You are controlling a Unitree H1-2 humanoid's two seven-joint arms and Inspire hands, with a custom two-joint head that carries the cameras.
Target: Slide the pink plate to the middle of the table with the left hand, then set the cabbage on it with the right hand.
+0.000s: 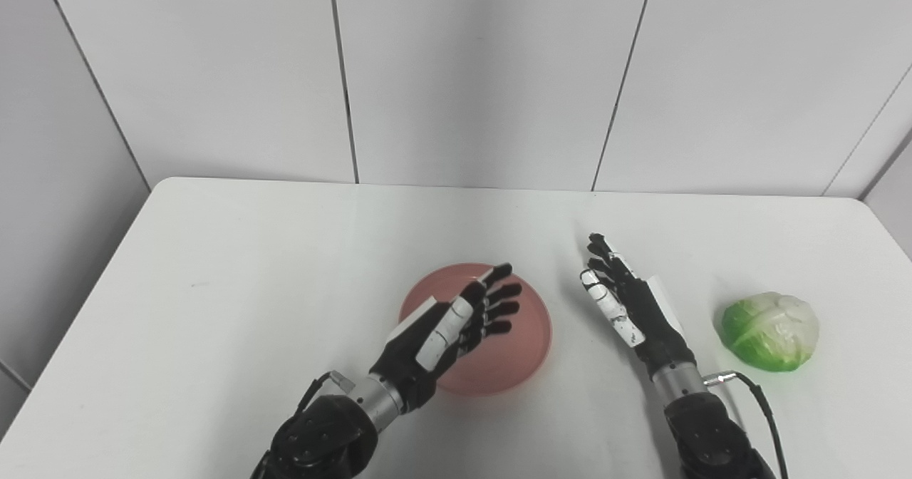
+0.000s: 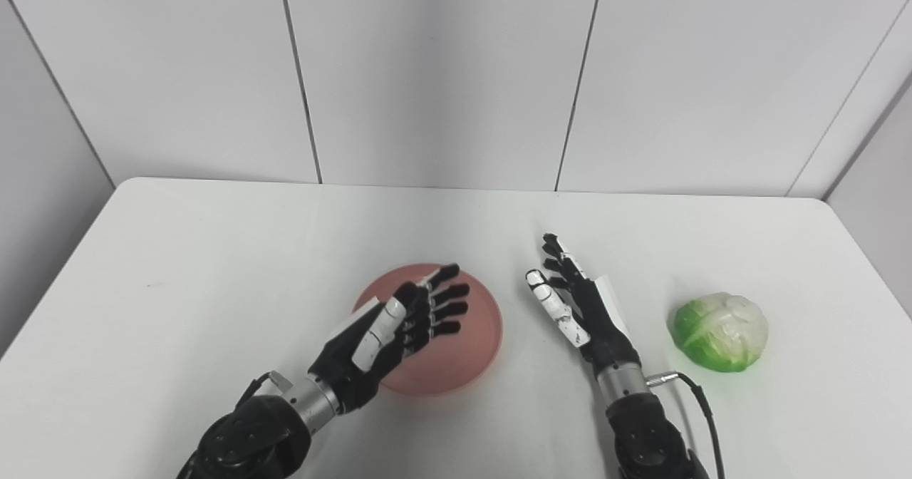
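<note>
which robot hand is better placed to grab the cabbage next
Right. The right robot hand is open on the table between the pink plate and the cabbage; the left robot hand is over the plate, farther away.

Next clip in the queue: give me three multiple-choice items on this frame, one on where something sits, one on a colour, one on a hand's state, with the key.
1. Where does the cabbage lie?
A. on the plate
B. on the table, to the right of the right hand
C. in the left hand

2. What colour is the plate?
A. pink
B. blue
C. yellow

3. How is the left hand?
A. shut on the cabbage
C. shut in a fist
B. open over the plate

Key: 1 B, it rests on bare tabletop beyond the right hand; 2 A, its rim and dish are pink; 3 B, fingers are spread and hold nothing.
</note>
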